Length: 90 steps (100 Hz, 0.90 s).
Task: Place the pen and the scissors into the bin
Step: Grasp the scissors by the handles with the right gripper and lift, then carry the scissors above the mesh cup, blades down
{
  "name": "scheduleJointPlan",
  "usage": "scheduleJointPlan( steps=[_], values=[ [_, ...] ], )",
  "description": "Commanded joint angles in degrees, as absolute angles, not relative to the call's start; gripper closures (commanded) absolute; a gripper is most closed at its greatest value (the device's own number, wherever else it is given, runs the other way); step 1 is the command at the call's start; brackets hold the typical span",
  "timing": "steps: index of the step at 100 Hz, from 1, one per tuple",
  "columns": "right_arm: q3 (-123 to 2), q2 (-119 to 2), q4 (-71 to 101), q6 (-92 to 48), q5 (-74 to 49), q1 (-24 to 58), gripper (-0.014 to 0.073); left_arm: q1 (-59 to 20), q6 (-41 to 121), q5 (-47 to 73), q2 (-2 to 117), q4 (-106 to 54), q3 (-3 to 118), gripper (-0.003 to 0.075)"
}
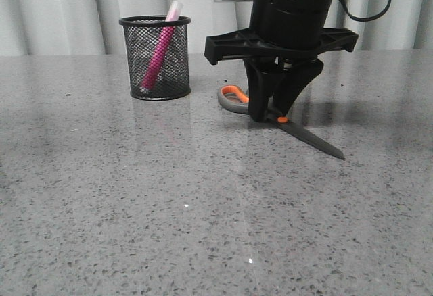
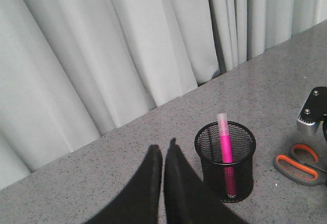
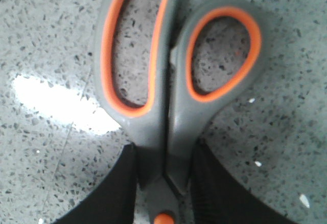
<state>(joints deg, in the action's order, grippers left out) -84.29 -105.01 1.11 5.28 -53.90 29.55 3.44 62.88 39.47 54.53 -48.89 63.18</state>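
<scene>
The scissors (image 1: 308, 134) lie flat on the grey table, right of the bin, blades pointing toward the front right. My right gripper (image 1: 267, 113) stands straight down over them, just behind the orange pivot. In the right wrist view its fingers (image 3: 127, 183) press both sides of the grey handles, so the gripper (image 3: 164, 152) is shut on the scissors (image 3: 168, 106). The pink pen (image 1: 159, 56) leans inside the black mesh bin (image 1: 179, 66), cap sticking above the rim. My left gripper (image 2: 163, 147) is shut and empty, hovering left of the bin (image 2: 240, 178); it is out of the front view.
Pale curtains (image 1: 67, 5) hang along the table's far edge. The speckled grey table (image 1: 169, 208) stretches bare toward the front. Part of the right arm (image 2: 311, 114) shows in the left wrist view, above the scissors' handles (image 2: 299, 165).
</scene>
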Motion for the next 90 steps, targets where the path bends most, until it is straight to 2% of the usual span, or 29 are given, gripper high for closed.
scheduleJointPlan(
  steps=[1,24,41,67,90],
  values=[
    [-83.1,-99.6,0.8,5.1,-48.8,29.5,0.067,3.3,62.6,36.5,53.9,-51.7,64.7,0.0739],
    [-69.7,-86.9,1.8,5.1,-27.8,29.5,0.067,3.3,62.6,36.3,53.9,-51.7,64.7,0.0739],
    [-66.7,-80.9,2.2,5.1,-14.7,29.6,0.067,3.3,62.6,36.3,53.9,-51.7,64.7,0.0739],
    [-66.7,-81.7,2.5,5.1,6.4,32.8,0.067,3.3,62.6,36.3,53.9,-51.8,64.7,0.0739],
    [-66.7,-86.9,2.5,5.1,33.6,33.1,0.067,3.3,62.6,36.3,53.9,-51.9,64.7,0.0739]
  ],
)
